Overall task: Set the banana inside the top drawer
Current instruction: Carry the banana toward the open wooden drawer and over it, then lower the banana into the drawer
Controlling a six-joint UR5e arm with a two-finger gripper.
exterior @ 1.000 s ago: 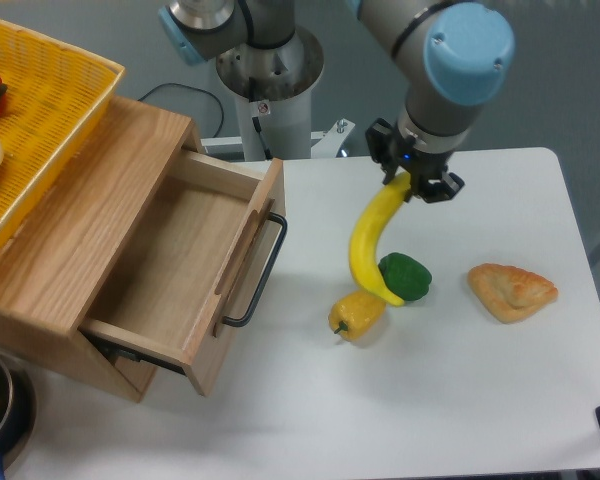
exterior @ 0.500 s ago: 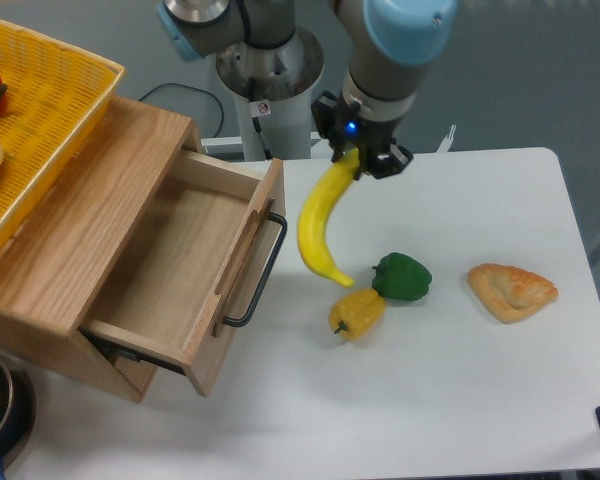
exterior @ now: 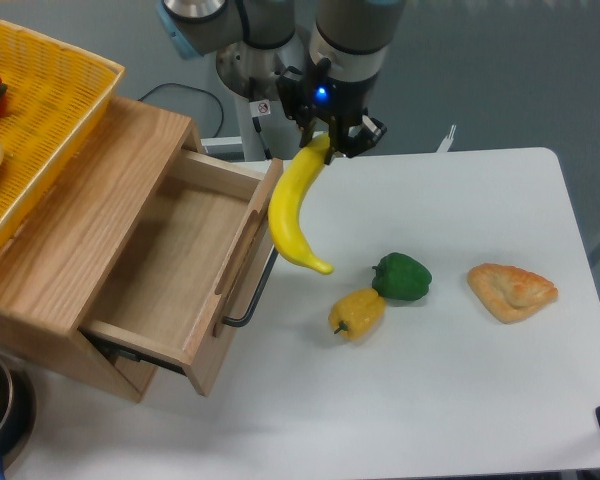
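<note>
- The fingers (exterior: 327, 140) pinch the banana (exterior: 292, 210) at its upper end, closed tight on it.
- The banana hangs in the air, its lower tip free, just over the front panel of the open top drawer (exterior: 175, 270) and above the table (exterior: 460, 400).
- It looks light, stiff and smooth; held by one end it may swing or slip, so a grip nearer the middle would likely be steadier.

A white desk (exterior: 460, 400) carries a light wooden drawer box (exterior: 90, 250) at left. A green pepper (exterior: 402, 277), yellow pepper (exterior: 357, 312) and pastry (exterior: 512, 290) lie on it.
</note>
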